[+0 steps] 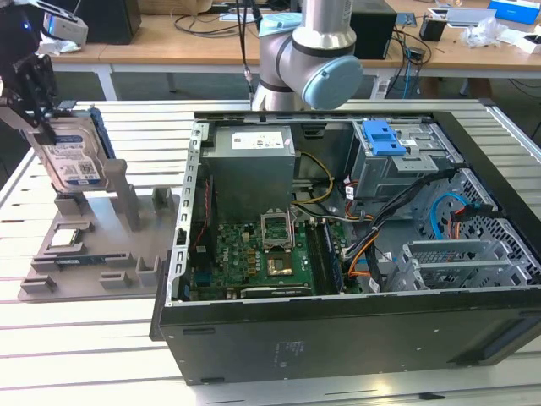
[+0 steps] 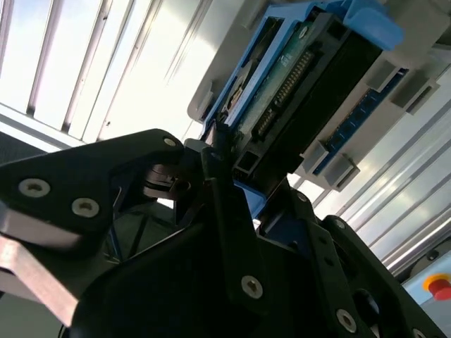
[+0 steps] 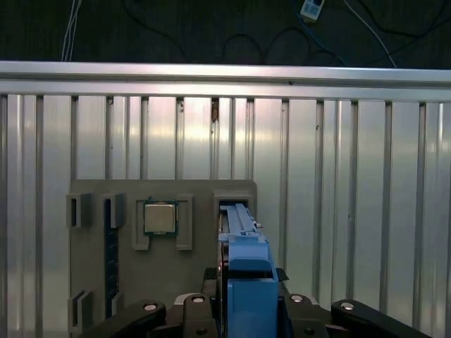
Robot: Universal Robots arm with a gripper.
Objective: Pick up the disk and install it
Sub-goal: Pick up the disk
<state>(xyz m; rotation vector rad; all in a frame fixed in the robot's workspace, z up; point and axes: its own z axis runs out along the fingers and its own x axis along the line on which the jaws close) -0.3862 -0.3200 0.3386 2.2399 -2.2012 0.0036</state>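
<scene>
Two opposite sides of the disk (image 1: pixel 74 161) were pinched by the gripper (image 1: pixel 40 118), which was closed down to the drive's thickness and grasped its upper end. In the second wrist view the gripper (image 2: pixel 254 190) clamped the edge of the disk (image 2: pixel 296 77) beside its connector row, with the blue bracket (image 2: pixel 366 24) wrapping the far end.

The disk stood on edge, slightly tilted, at the exterior view's far left, over the grey tray (image 1: pixel 84 254). I could not tell whether its lower edge had cleared the tray's upright supports or was touching them. By my judgement the grasp was made and the lift was at most barely begun. The installing was not yet done: the computer case (image 1: pixel 338 338) lay open well apart, towards the exterior view's right, and its drive cage (image 1: pixel 397 156) sat at the far side.

The exterior view gave that whole layout, with the arm (image 1: pixel 313 51) behind the case and the slatted table (image 1: pixel 84 338) beneath. The first wrist view looked along the disk (image 3: pixel 246 267) onto the tray (image 3: pixel 91 267), where a small square chip (image 3: pixel 160 217) sat in its pocket beside the disk's slot. The second wrist view gave the disk's green circuit-board face.
</scene>
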